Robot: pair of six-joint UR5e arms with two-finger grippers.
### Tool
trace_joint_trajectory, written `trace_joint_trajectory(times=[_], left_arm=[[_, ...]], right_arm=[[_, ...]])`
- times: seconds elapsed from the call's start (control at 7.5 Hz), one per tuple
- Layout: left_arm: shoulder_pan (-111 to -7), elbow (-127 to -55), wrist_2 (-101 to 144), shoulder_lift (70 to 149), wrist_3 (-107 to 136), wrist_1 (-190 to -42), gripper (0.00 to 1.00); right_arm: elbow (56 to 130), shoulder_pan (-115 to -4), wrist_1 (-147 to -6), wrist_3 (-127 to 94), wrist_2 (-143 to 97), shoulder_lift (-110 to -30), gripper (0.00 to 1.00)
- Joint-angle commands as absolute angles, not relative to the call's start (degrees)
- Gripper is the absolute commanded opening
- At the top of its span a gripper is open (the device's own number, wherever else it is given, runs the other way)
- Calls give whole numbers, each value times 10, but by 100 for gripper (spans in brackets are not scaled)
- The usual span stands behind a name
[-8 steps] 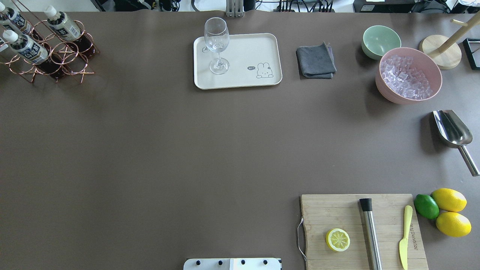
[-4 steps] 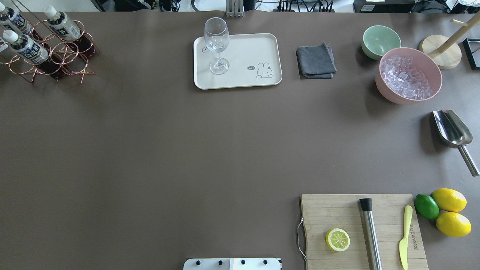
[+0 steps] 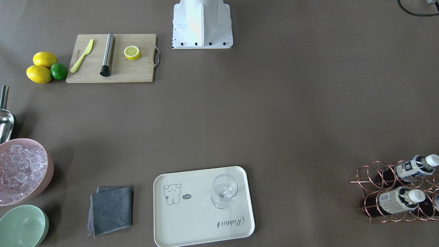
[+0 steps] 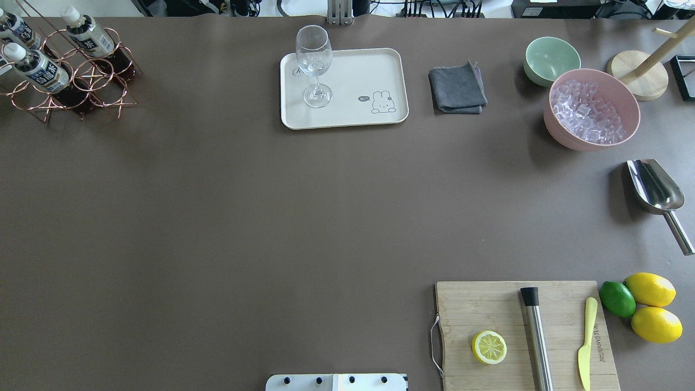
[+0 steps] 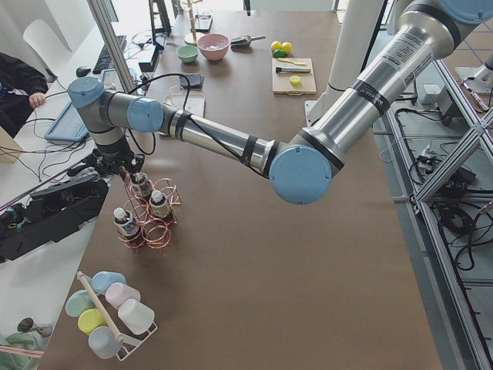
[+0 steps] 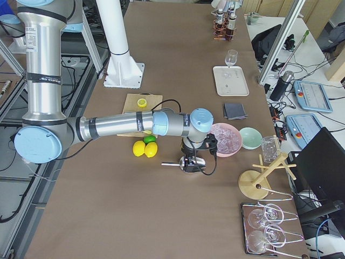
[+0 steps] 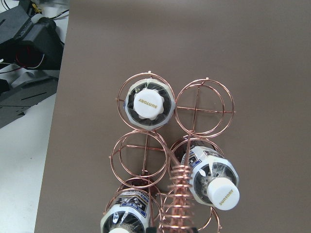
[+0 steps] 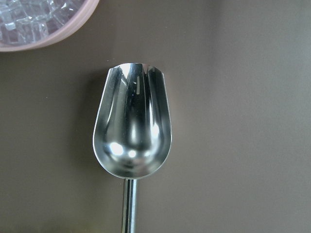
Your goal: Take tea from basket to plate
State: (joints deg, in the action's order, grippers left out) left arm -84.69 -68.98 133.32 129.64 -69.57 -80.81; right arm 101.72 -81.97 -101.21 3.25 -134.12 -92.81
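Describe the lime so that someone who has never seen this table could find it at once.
Find the wooden cutting board near the robot's base. Three fruits huddle at the board's end away from the base. The lime is the only green one, nestled against two yellow lemons.

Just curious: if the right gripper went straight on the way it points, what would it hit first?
Most likely the shiny steel scoop, lying directly below the right gripper; the gap between them is unclear.

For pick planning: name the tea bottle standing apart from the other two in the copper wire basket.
The clear tea bottle with SUNTORY on its white cap; the other two flank the coiled handle.
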Motion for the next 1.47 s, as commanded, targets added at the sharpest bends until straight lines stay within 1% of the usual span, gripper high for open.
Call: trace_joint_trajectory(times=[0.0,0.27,0.53,0.8,0.93,1.07,1.33], left_arm=[[-859,-713,1344,1299,-695,-771,0],[-867,-741,1344,1303,-695,-745,0],[-889,-824,1344,1287,-694,-709,0],[-896,-926,1337,1287,-688,-594,0],[-895,-962,1337,1288,-686,-537,0],[-895,-987,1336,1288,-686,-480,0],[-896,-1019,1337,1281,-686,-465,0]], right_arm=[[1017,-820,-1010,33,-1341,-928,100],[1018,-820,-1009,35,-1341,-928,100],[1019,-819,-1009,36,-1342,-928,100],[995,-818,-1010,37,-1342,-928,100],[1001,-818,-1009,37,-1342,-925,100],[999,-817,-1008,37,-1341,-923,100],[1001,-818,-1009,37,-1342,-923,100]])
